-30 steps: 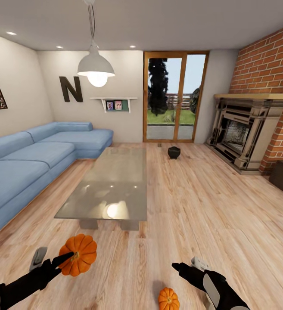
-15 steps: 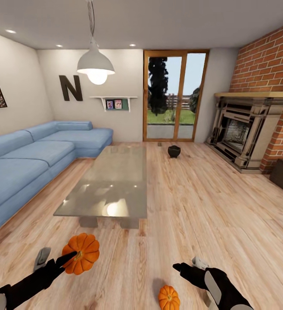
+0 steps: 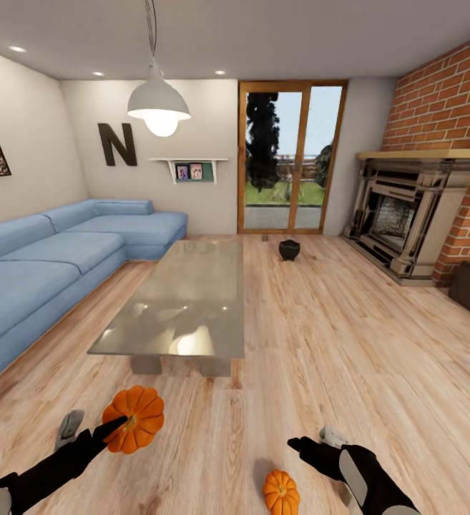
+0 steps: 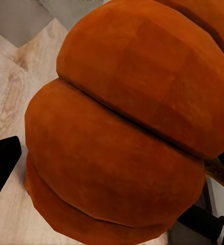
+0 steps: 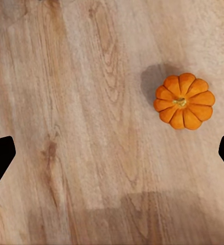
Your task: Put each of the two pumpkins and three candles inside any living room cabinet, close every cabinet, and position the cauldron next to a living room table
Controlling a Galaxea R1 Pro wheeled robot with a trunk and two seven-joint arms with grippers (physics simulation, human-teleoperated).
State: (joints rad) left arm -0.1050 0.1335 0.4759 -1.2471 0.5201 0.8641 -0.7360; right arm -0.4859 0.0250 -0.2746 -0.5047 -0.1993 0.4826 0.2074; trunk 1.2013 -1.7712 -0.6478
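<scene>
Gripping the bigger pumpkin [image 3: 133, 419], ribbed and deep orange, the left end effector [image 3: 95, 433] holds it above the floor [image 3: 349, 343]; its wrist view reveals smooth lobes up close. Right end effector [image 3: 313, 445] hovers wide open, smaller pumpkin [image 5: 184, 100] just beside it below.

big pumpkin [image 3: 134, 418] held, small pumpkin [image 3: 281, 492] on floor

left hand [image 3: 95, 429] gripping, right hand [image 3: 313, 445] spread wide, both low
</scene>
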